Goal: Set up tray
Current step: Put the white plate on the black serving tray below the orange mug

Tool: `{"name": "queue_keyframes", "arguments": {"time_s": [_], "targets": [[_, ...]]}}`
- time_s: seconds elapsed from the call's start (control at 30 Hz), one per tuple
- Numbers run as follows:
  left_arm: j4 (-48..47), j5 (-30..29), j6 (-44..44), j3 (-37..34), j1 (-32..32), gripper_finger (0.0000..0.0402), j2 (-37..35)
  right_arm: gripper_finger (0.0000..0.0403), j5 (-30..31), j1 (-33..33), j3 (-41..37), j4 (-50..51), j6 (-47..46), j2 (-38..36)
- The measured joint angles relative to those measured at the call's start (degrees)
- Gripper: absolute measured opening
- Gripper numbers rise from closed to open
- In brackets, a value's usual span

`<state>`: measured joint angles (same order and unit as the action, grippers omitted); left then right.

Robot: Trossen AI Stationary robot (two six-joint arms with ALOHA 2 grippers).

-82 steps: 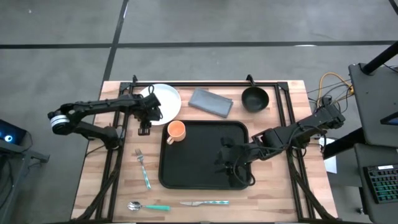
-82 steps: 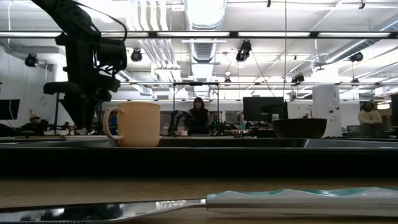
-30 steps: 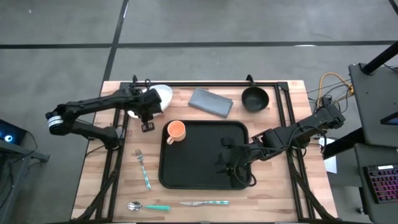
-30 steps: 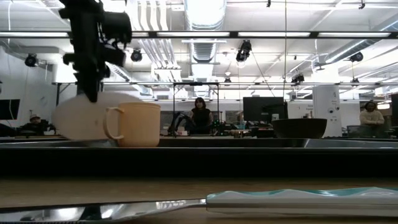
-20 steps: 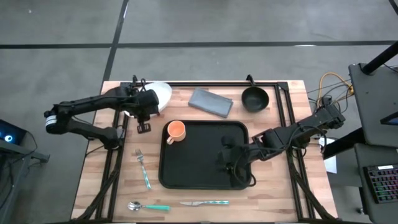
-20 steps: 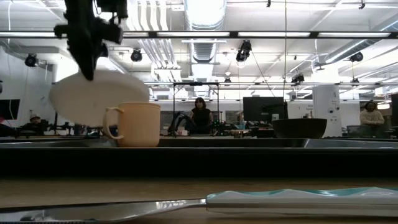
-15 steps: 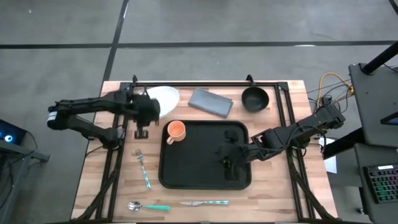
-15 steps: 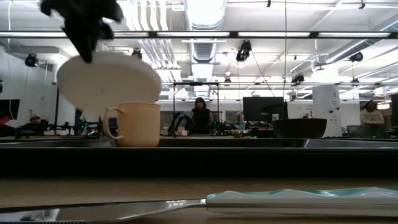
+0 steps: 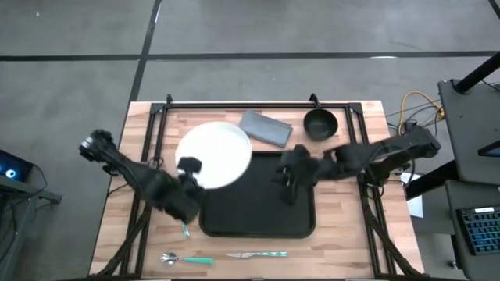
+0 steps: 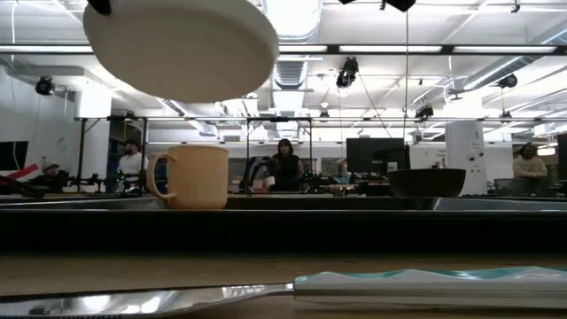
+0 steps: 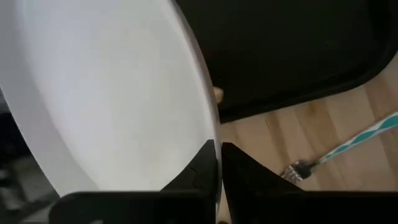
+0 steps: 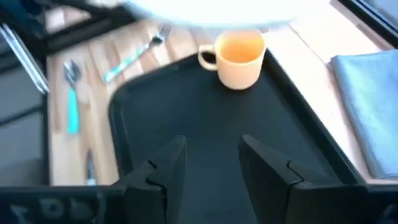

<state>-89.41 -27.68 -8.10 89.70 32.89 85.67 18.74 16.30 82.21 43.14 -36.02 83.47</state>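
Since the earlier frame the left gripper (image 9: 190, 168) has swung from the far left corner of the worktop (image 9: 344, 234) toward the near side, carrying the one white plate (image 9: 215, 154) up into the air, so that it now hangs over the far left corner of the tray (image 9: 258, 211) and hides the cup from above; the right gripper (image 12: 210, 163) has moved, still raised above the tray's right part, toward its far edge. The left jaws are clenched on the plate's rim, one finger (image 11: 202, 168) on each face of it in the left wrist view. The right jaws stand released with a clear gap between them, holding nothing, above the bare black tray floor. The single black tray lies in the middle of the worktop, toward the near side. One orange cup (image 12: 239, 58) stands upright in its far left corner, right under the raised plate, which fills the upper left of the low view. Around the tray lie one grey napkin (image 9: 266, 127) and one black bowl (image 9: 320, 123) along the far edge, one fork (image 12: 134, 53) on the left, and one spoon (image 9: 186, 259) and one knife (image 9: 258, 254) at the near edge, all on bare wood. People show in the room behind.
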Motion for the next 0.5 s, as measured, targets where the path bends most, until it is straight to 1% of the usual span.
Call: {"name": "queue_keyframes", "arguments": {"time_s": [0.07, 0.17, 0.23, 0.3, 0.37, 0.5], "targets": [[0.1, -1.2, -0.2, 0.7, 2.0, 0.0, 3.6, 0.0148, -2.2, -2.7, 0.0, 0.8, -0.1, -2.3], [0.1, -1.7, -0.2, 1.9, 3.5, 0.0, 8.8, 0.0167, -2.5, -7.0, 0.1, 3.5, -0.8, -4.7], [0.3, -1.7, -0.5, 3.0, 3.5, 0.0, 11.9, 0.0183, -3.1, -10.1, 0.1, 5.7, -2.7, -4.9], [0.4, -1.9, -0.8, 4.8, 3.4, 0.0, 14.3, 0.0199, -4.6, -12.7, 0.1, 8.2, -5.4, -3.8], [0.2, -2.8, -0.6, 7.1, 3.4, 0.0, 16.5, 0.021, -7.3, -14.8, 0.0, 9.3, -7.7, -2.1], [0.4, -4.5, 2.2, 12.7, 3.0, 0.0, 20.4, 0.0215, -13.7, -17.9, 0.4, 7.0, -8.2, 1.9]]}}
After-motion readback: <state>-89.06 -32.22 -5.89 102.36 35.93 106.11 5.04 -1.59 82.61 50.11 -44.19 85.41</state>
